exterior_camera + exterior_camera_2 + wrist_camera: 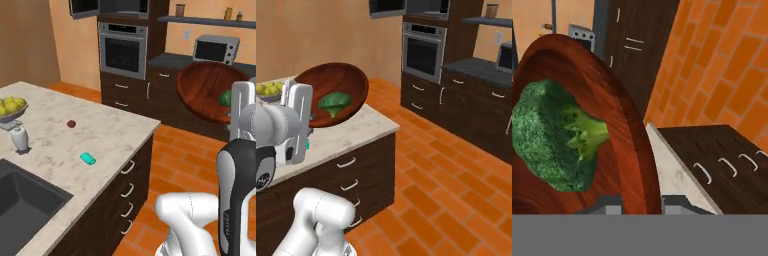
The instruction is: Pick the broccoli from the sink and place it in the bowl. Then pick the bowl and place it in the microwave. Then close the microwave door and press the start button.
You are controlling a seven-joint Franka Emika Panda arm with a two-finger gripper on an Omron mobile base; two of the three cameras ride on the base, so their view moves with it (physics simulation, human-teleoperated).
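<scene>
While carried toward the microwave point(125, 7), broccoli point(334, 103) nestled inside wooden bowl point(341, 85). Bowl tilted, aloft beyond the surface point(100, 135) edge, over brick floor point(446, 165). Rim pinched by gripper point(643, 202), apparently to keep one-sided hold during transfer.

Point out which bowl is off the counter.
The reddish-brown wooden bowl, held tilted in the gripper with broccoli inside. The silver fruit bowl stands on the counter.

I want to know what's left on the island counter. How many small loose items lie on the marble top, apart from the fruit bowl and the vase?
2: a dark red item mid-counter, and a teal item nearer the front edge. The raised bowl may hide others.
</scene>
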